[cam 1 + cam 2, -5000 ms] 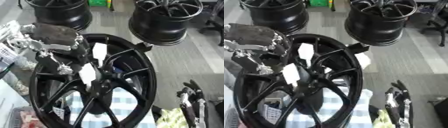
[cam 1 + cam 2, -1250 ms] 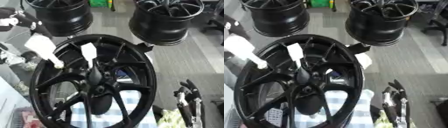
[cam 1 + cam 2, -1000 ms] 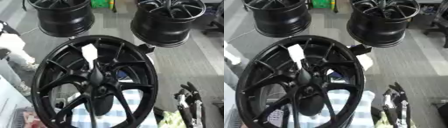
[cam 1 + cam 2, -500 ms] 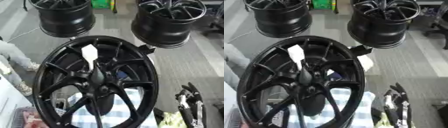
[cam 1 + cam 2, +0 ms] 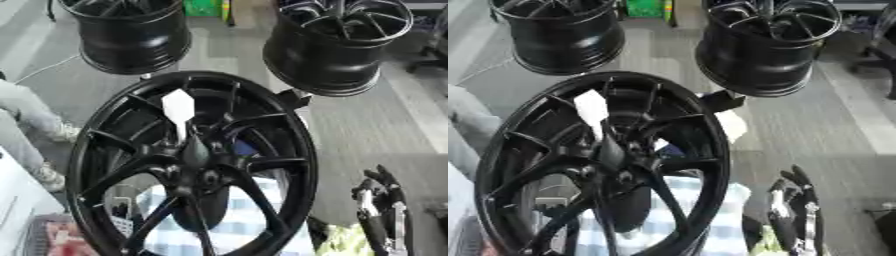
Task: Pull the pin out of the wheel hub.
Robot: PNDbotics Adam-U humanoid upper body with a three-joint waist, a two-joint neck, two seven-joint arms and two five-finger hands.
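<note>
A large black spoked wheel hub point(image 5: 192, 165) stands tilted in front of me and fills the middle of both views. A white pin point(image 5: 178, 107) with a flat pointed head sticks up from it just above the centre, its thin stem running down towards the hub's middle. No hand touches the pin or the wheel. My right hand point(image 5: 378, 210) rests at the lower right, apart from the rim, fingers up and relaxed, holding nothing. My left hand shows in neither view.
Two more black wheels point(image 5: 131, 35) point(image 5: 337, 45) stand on the grey floor at the back. A blue-checked cloth point(image 5: 236, 230) lies under the hub. A person's grey-clad leg point(image 5: 22, 112) shows at the left edge. A white sheet point(image 5: 730, 125) lies behind the rim.
My left hand, at the wheel's upper left five seconds ago, has swung away left with a white piece and left the view. Two white pieces showed in the hub then, one now.
</note>
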